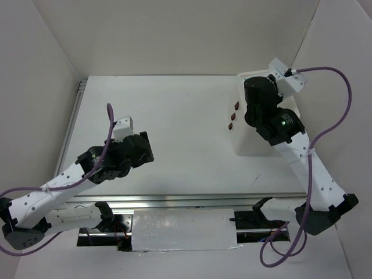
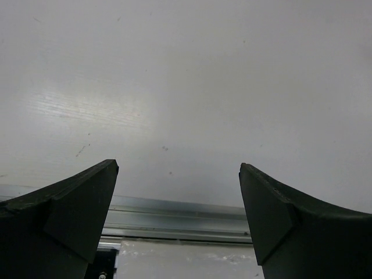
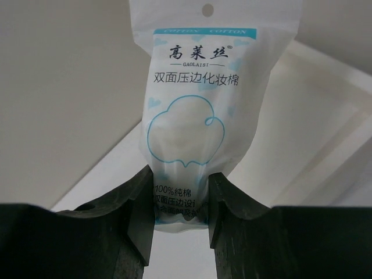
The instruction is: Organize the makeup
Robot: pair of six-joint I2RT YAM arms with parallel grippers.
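Note:
A white-and-light-blue packet [image 3: 195, 104] of cotton pads, printed with a blue cloud outline, stands up between the fingers of my right gripper [image 3: 180, 192], which is shut on its lower end. It hangs over the big white drawer box [image 3: 314, 116] at the table's far right [image 1: 256, 145]. In the top view the packet is hidden under the right arm [image 1: 273, 119]. My left gripper [image 1: 142, 148] moves above bare table at the left; its jaws stand wide open [image 2: 179, 168] with nothing between them. No other makeup shows.
Three small dark knobs [image 1: 232, 116] sit on the box's left face. An aluminium rail [image 1: 174, 200] runs along the table's near edge, also seen below the left fingers [image 2: 174, 215]. White walls close in on the left, back and right.

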